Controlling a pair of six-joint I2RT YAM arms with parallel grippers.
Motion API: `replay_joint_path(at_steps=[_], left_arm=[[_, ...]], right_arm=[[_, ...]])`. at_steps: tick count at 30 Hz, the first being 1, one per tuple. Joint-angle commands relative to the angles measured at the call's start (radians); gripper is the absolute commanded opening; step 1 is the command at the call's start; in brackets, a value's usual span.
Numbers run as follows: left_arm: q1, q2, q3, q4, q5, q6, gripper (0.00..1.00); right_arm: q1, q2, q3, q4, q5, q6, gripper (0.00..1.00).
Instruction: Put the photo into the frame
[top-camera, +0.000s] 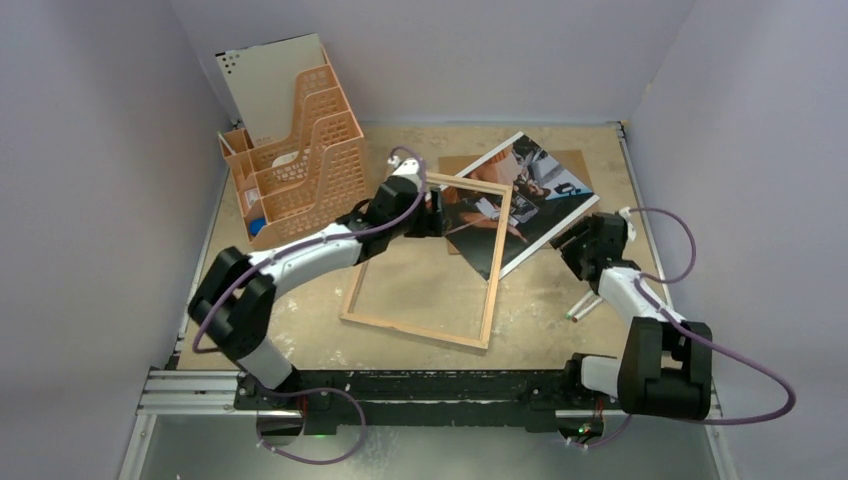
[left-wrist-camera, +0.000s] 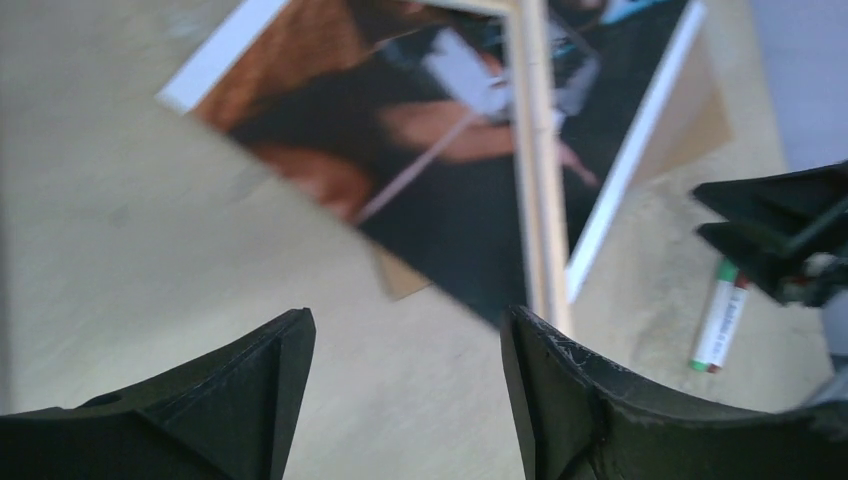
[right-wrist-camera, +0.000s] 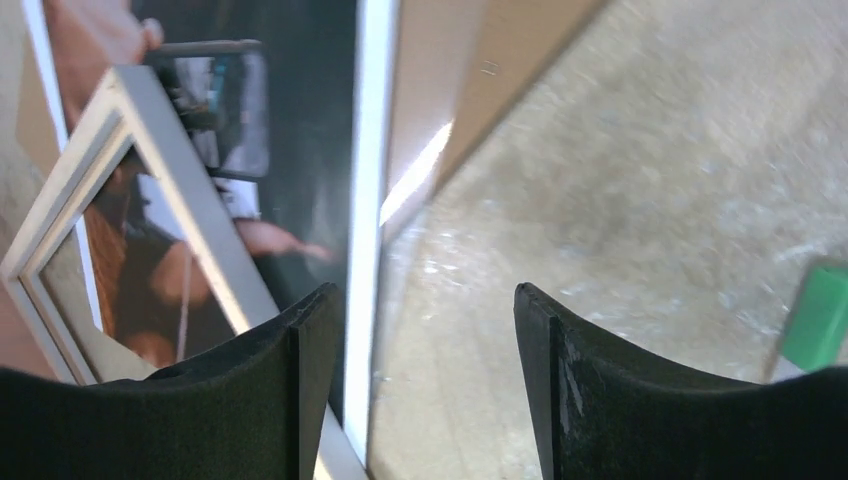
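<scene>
The frame (top-camera: 415, 330) lies back up in the middle of the table, its light wood rim (left-wrist-camera: 540, 200) showing. Its far right corner covers part of the photo (top-camera: 530, 185), a dark and orange print lying face up. Part of that print (left-wrist-camera: 450, 190) shows through the frame. My left gripper (top-camera: 437, 215) hovers over the frame's far end, open (left-wrist-camera: 405, 320), with only bare table between its fingers. My right gripper (top-camera: 572, 245) hangs open (right-wrist-camera: 420, 295) by the photo's near right edge. The photo's white border (right-wrist-camera: 365, 200) runs just inside the left finger, and nothing is gripped.
A brown backing sheet (top-camera: 575, 162) lies under the photo at the far right. An orange file organizer (top-camera: 295, 150) stands at the far left. A green-capped marker (top-camera: 583, 305) lies near the right arm. Purple walls close in the table's sides.
</scene>
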Motion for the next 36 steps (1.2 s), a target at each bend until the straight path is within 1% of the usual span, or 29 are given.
replay_joint_path(at_steps=[1, 4, 8, 12, 16, 19, 22, 23, 25, 26, 31, 33, 35, 36], left_arm=[[-0.054, 0.159, 0.229, 0.177, 0.219, 0.122, 0.7], [-0.066, 0.304, 0.418, 0.138, 0.257, 0.184, 0.69], [-0.072, 0.492, 0.648, 0.137, 0.339, 0.19, 0.66], [-0.096, 0.645, 0.819, 0.139, 0.354, 0.217, 0.63], [-0.113, 0.739, 0.891, 0.198, 0.296, 0.279, 0.62], [-0.124, 0.815, 0.963, 0.204, 0.287, 0.284, 0.62], [-0.145, 0.868, 1.004, 0.191, 0.245, 0.281, 0.61], [-0.155, 0.878, 1.008, 0.183, 0.208, 0.28, 0.61], [-0.181, 0.885, 1.008, 0.153, 0.086, 0.272, 0.6], [-0.185, 0.889, 1.007, 0.144, 0.054, 0.261, 0.6], [-0.193, 0.926, 1.019, 0.082, 0.015, 0.183, 0.57], [-0.194, 0.949, 1.046, 0.052, 0.011, 0.168, 0.53], [-0.194, 0.98, 1.083, -0.029, 0.011, 0.147, 0.49], [-0.196, 0.997, 1.103, -0.046, 0.009, 0.136, 0.46]], right_arm=[[-0.082, -0.026, -0.123, 0.2, -0.207, 0.112, 0.64], [-0.114, -0.003, -0.185, 0.324, -0.284, 0.143, 0.59], [-0.145, 0.058, -0.224, 0.423, -0.336, 0.144, 0.52], [-0.154, 0.106, -0.263, 0.519, -0.355, 0.153, 0.5], [-0.158, 0.164, -0.266, 0.555, -0.372, 0.123, 0.5], [-0.161, 0.178, -0.281, 0.59, -0.384, 0.125, 0.49], [-0.163, 0.191, -0.287, 0.608, -0.395, 0.127, 0.49], [-0.164, 0.197, -0.29, 0.62, -0.402, 0.126, 0.5], [-0.165, 0.21, -0.299, 0.657, -0.412, 0.129, 0.5], [-0.165, 0.219, -0.305, 0.673, -0.419, 0.132, 0.49], [-0.168, 0.261, -0.337, 0.801, -0.443, 0.153, 0.47], [-0.17, 0.271, -0.353, 0.845, -0.449, 0.165, 0.46], [-0.171, 0.277, -0.359, 0.87, -0.445, 0.168, 0.45], [-0.171, 0.283, -0.359, 0.881, -0.446, 0.17, 0.44]])
